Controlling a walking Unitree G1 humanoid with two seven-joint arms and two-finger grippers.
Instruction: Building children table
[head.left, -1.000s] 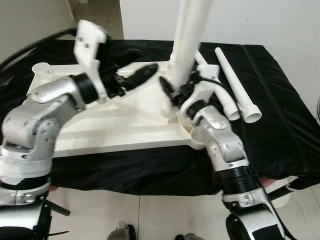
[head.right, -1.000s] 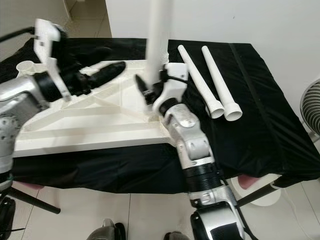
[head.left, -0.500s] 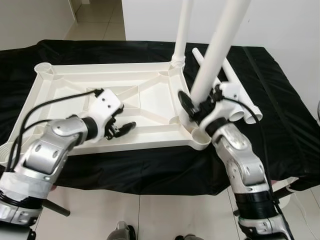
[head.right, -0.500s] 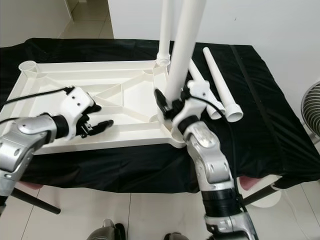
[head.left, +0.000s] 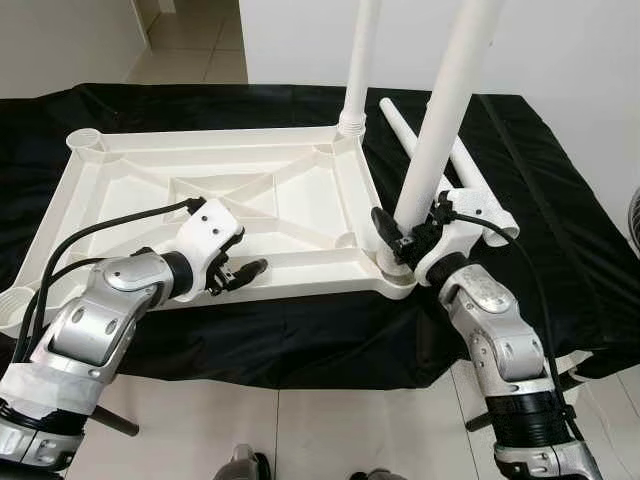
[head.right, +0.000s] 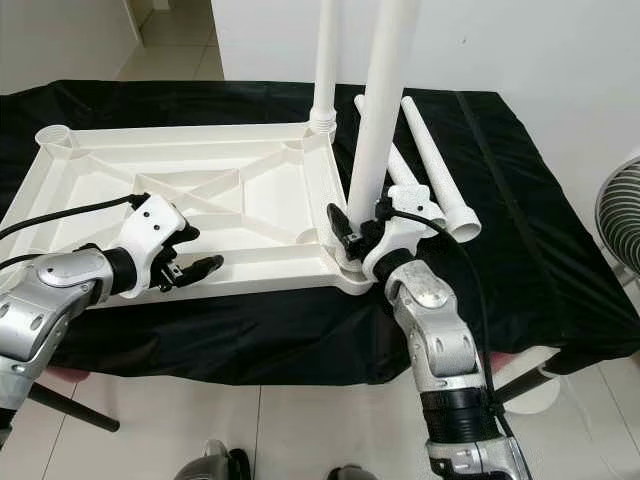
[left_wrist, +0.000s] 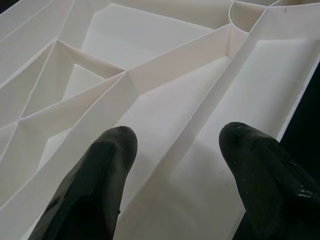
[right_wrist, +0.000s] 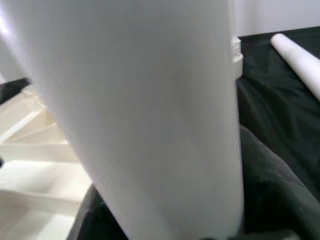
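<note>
While ribbed tabletop (head.left: 250, 190) lies flat, right tool (head.left: 400, 235) grips smooth tubular leg (head.left: 440, 120).

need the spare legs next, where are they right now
The two loose legs lie on the black cloth at the robot's right, just beyond the upturned tabletop, behind the leg held by the right hand.

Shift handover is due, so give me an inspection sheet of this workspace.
Surface: black cloth covering the table.
Job's things: white tabletop lying upside down; one leg upright in its far right corner; second leg at the near right corner; two spare legs lying on the cloth.
Clutter: nothing seen.
Grippers: right gripper shut on second leg; left gripper open over the near rim.
Cables: black cable on left arm.
Surroundings: white wall, tiled floor, fan.
</note>
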